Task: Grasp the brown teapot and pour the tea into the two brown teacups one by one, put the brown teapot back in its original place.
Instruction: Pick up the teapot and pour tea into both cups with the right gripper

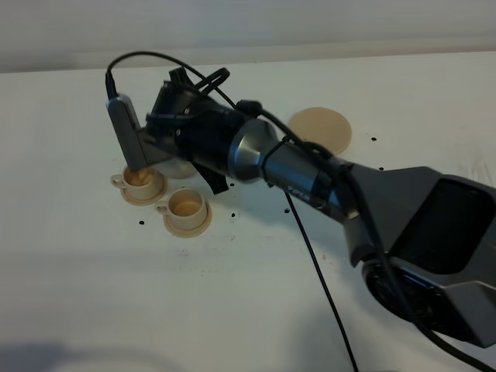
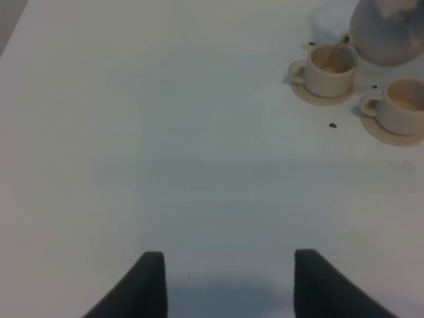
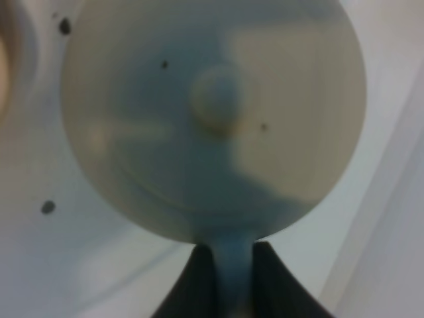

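My right gripper (image 3: 232, 257) is shut on the loop handle of the brown teapot (image 3: 218, 126), whose domed lid and knob fill the right wrist view. From above, the arm hides most of the teapot (image 1: 180, 167), which hangs tilted over the left teacup (image 1: 142, 180). In the left wrist view the teapot (image 2: 387, 30) leans toward that teacup (image 2: 329, 69), with a thin tan streak reaching into it. The second teacup (image 1: 186, 208) (image 2: 404, 106) stands beside it on its saucer, tan inside. The wide flat saucer (image 1: 320, 128) lies bare behind the arm. My left gripper (image 2: 228, 285) is open over bare table.
The right arm (image 1: 310, 174) and its black cable (image 1: 322, 287) stretch diagonally across the white table (image 1: 93, 294). Small dark specks (image 1: 141, 222) dot the surface near the cups.
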Controlling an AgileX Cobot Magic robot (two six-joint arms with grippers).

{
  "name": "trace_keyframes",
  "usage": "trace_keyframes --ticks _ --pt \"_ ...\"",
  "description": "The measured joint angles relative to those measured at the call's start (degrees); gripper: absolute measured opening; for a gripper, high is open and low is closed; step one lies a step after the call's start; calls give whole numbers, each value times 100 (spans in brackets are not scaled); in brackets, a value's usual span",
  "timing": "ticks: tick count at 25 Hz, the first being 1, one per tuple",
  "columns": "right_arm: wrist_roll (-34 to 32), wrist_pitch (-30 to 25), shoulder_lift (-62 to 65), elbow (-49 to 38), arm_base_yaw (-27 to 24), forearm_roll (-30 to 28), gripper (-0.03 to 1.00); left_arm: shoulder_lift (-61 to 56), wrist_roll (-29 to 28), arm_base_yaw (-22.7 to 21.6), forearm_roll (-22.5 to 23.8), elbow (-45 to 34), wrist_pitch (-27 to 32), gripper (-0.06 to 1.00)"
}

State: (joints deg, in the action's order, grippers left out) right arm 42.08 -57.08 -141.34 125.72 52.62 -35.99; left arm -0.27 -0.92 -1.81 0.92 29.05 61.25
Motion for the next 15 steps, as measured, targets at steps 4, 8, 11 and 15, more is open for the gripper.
trace_keyframes --ticks 4,8,11,15 --pt "-17 -11 -102 0 13 -220 9 0 0 0 0 0 0 42" --pt "-28 -1 -102 0 14 -293 9 0 7 0 0 0 0 42" --pt "-28 -1 -102 0 14 -305 9 0 13 0 0 0 0 42" --pt "-28 -7 -102 0 27 -401 9 0 13 0 0 0 0 42"
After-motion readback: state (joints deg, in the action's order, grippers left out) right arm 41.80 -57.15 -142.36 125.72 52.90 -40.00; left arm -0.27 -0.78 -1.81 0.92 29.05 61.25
